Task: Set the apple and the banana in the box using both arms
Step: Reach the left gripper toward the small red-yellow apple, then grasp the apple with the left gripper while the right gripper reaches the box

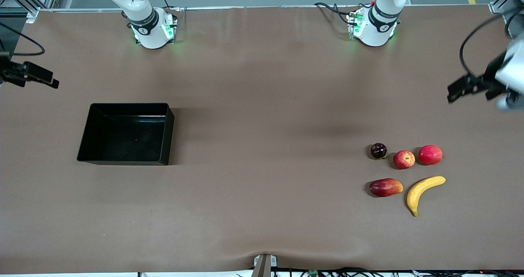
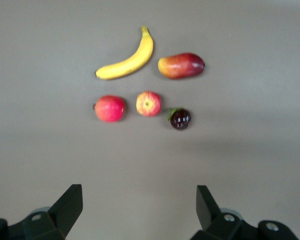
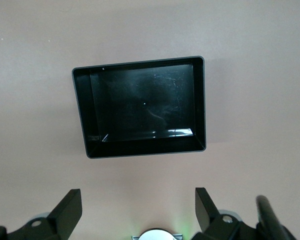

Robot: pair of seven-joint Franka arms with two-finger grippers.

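Nearest the front camera, toward the left arm's end of the counter (image 1: 262, 211), lies the banana (image 1: 423, 191), a smooth curved yellow fruit; just beside it sits an elongated dark red-orange fruit (image 1: 385, 187). A little farther stands a row of three: a small dark round fruit (image 1: 378, 150), the apple (image 1: 404, 159) with its yellowish streaks and pale dimple, and a plain pinkish-red fruit (image 1: 430, 154).

The risk here is, I judge, a mix-up: the apple stands close between two look-alikes, so open fingers coming down could nudge a neighbour or close on the wrong one. The banana's curve and glossy skin may let it twist in a pinch off its middle.

The box (image 1: 86, 146), glossy black with low walls, lies empty toward the right arm's end, well apart from the fruit, so a long carry could shake loose a weak hold.

The left gripper (image 2: 140, 200) hangs over bare counter with fingers apart; the right gripper (image 3: 138, 202), likewise spread, waits over the counter beside the box.
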